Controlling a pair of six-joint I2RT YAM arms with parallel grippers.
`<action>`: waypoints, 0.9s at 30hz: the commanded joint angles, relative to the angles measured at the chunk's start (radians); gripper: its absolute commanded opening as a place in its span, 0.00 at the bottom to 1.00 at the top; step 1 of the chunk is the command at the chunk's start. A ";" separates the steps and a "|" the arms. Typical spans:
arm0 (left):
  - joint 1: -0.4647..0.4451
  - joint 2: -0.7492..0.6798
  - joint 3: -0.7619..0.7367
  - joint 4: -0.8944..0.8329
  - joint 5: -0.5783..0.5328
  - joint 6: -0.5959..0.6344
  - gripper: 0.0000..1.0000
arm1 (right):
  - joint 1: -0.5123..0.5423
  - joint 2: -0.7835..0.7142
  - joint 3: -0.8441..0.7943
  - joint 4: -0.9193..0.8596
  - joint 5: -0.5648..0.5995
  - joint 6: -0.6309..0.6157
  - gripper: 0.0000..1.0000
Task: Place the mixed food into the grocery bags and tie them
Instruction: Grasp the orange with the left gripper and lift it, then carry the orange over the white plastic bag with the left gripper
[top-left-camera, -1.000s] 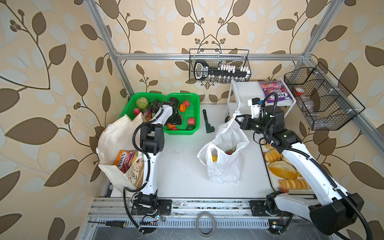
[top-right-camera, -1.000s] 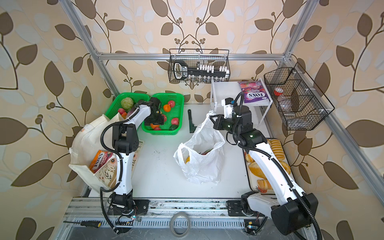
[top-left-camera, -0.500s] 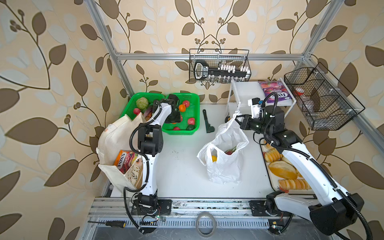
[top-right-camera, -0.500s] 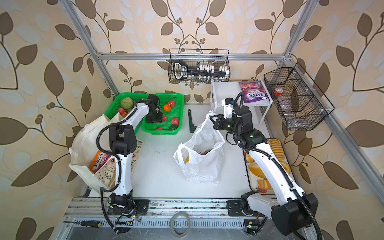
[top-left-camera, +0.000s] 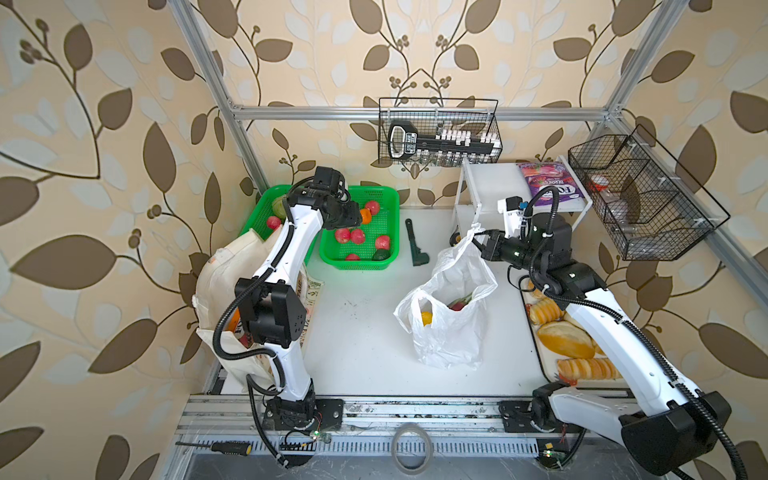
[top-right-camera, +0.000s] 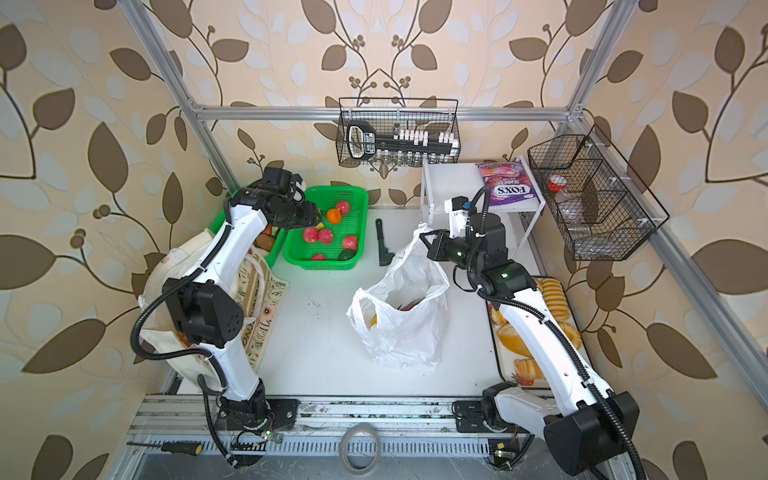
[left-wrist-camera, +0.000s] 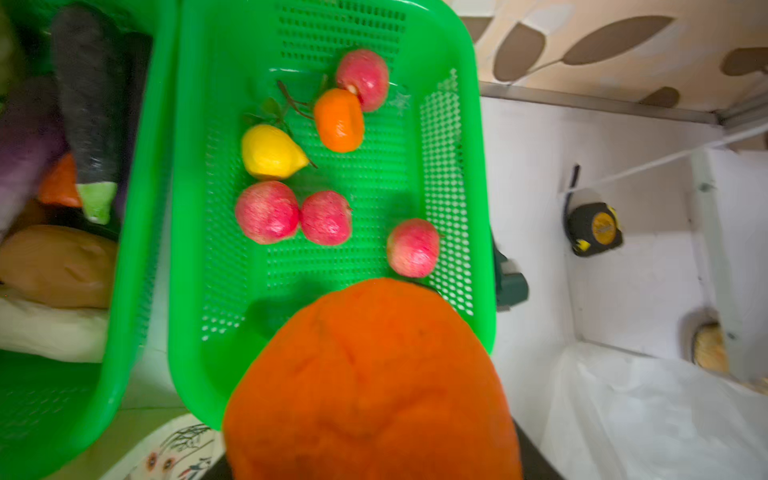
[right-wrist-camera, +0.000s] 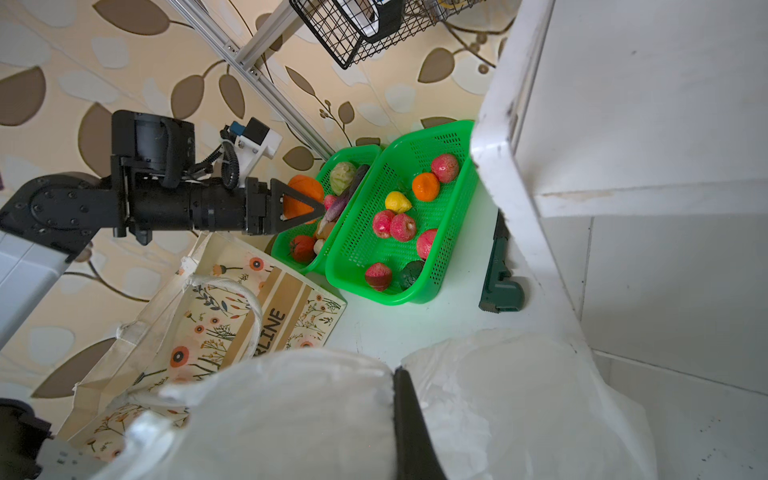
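Risen off green basket (top-left-camera: 357, 265), left gripper (right-wrist-camera: 308, 207) clamps orange (left-wrist-camera: 370, 382); we see white bag (top-left-camera: 449, 320) toward frame right, right gripper (top-left-camera: 478, 243) pinching its handle.

Cannot make out much of the orange (left-wrist-camera: 374, 386) in the left wrist view: blurred, cut off by the picture's edge, and covering one end of the green basket (left-wrist-camera: 440, 166). Cannot tell in a top view what fills the cloth tote (top-left-camera: 220, 270), mostly behind the left arm (top-left-camera: 291, 249), nor the plastic bag (top-left-camera: 451, 336) beyond scraps of orange and red.
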 joint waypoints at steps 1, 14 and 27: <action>-0.115 -0.226 -0.113 0.140 0.158 0.025 0.58 | -0.005 -0.019 -0.010 0.023 -0.007 0.013 0.00; -0.449 -0.581 -0.499 0.271 0.453 0.226 0.57 | -0.009 -0.003 -0.007 0.039 0.003 0.040 0.00; -0.680 -0.372 -0.400 0.207 0.256 0.299 0.52 | -0.009 0.001 0.000 0.050 -0.008 0.062 0.00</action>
